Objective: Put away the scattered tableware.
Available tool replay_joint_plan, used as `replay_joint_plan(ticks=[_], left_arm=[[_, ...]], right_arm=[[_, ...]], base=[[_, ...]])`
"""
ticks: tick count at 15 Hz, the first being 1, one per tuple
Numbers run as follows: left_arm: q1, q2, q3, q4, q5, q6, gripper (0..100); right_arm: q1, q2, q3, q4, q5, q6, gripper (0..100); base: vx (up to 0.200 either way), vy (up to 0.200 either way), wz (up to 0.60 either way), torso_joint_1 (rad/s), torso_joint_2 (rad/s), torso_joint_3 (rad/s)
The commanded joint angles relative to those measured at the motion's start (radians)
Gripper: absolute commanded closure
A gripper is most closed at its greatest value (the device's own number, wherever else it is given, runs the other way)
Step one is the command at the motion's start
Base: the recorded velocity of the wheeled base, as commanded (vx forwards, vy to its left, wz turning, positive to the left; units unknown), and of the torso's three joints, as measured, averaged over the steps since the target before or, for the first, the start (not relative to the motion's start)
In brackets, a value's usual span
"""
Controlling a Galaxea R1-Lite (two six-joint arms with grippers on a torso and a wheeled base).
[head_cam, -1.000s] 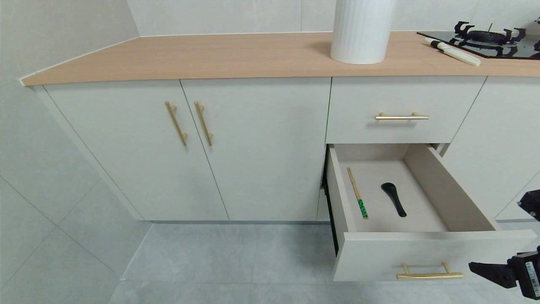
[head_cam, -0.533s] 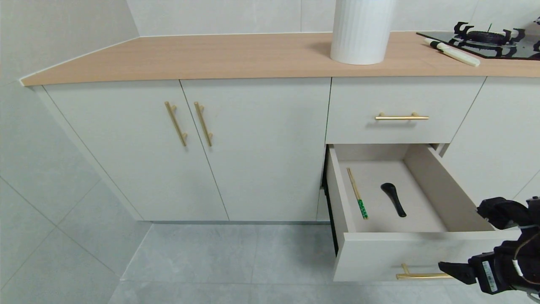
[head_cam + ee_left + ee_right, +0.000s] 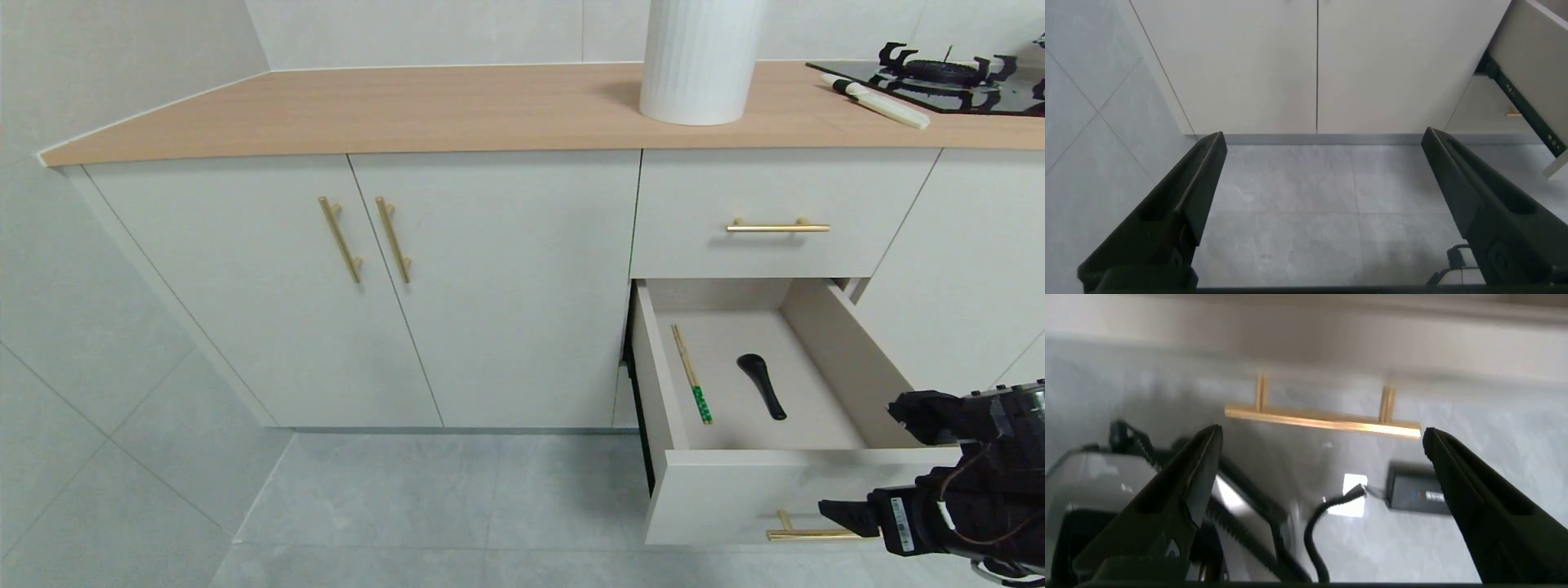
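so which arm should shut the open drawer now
Right, probably: its open end effector sits at the drawer front, facing the gold handle; the left end effector faces the cupboard doors and floor.

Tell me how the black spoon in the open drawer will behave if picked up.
The black spoon looks rigid and small, so probably light. Its smooth-looking surface may slip in a grip. Lying flat on the drawer floor, it likely slides rather than rolls.
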Motion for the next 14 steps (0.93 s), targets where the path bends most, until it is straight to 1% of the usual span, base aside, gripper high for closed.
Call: replay_joint_plan(ticks=[1, 3, 6, 8, 10, 12, 13, 14], left_arm=[[0.000, 0.000, 0.000, -0.001, 0.000, 0.000, 0], [0.000, 0.000, 0.000, -0.001, 0.000, 0.000, 0], [0.000, 0.000, 0.000, 0.001, 0.000, 0.000, 0], [0.000, 0.000, 0.000, -0.001, 0.000, 0.000, 0], [0.000, 0.000, 0.000, -0.001, 0.000, 0.000, 0], [0.000, 0.000, 0.000, -0.001, 0.000, 0.000, 0], [0.000, 0.000, 0.000, -0.001, 0.000, 0.000, 0], [0.000, 0.000, 0.000, -0.001, 0.000, 0.000, 0]], right_arm=[[0.002, 0.048, 0.026, -0.073, 0.000, -0.001, 0], [0.000, 0.081, 0.042, -0.157, -0.006, 0.000, 0], [0.002, 0.122, 0.036, -0.218, -0.043, -0.003, 0], [0.000, 0.163, 0.017, -0.286, -0.046, -0.004, 0], [0.000, 0.219, -0.021, -0.363, -0.048, -0.009, 0], [-0.006, 0.268, -0.083, -0.378, -0.057, -0.010, 0], [-0.009, 0.315, -0.153, -0.378, -0.072, -0.013, 0], [-0.009, 0.346, -0.193, -0.378, -0.072, -0.018, 0]], base=[[0.000, 0.000, 0.00, 0.000, 0.00, 0.000], [0.000, 0.000, 0.00, 0.000, 0.00, 0.000], [0.000, 0.000, 0.00, 0.000, 0.00, 0.000], [0.000, 0.000, 0.00, 0.000, 0.00, 0.000], [0.000, 0.000, 0.00, 0.000, 0.00, 0.000], [0.000, 0.000, 0.00, 0.000, 0.00, 0.000], [0.000, 0.000, 0.00, 0.000, 0.00, 0.000], [0.000, 0.000, 0.00, 0.000, 0.00, 0.000]])
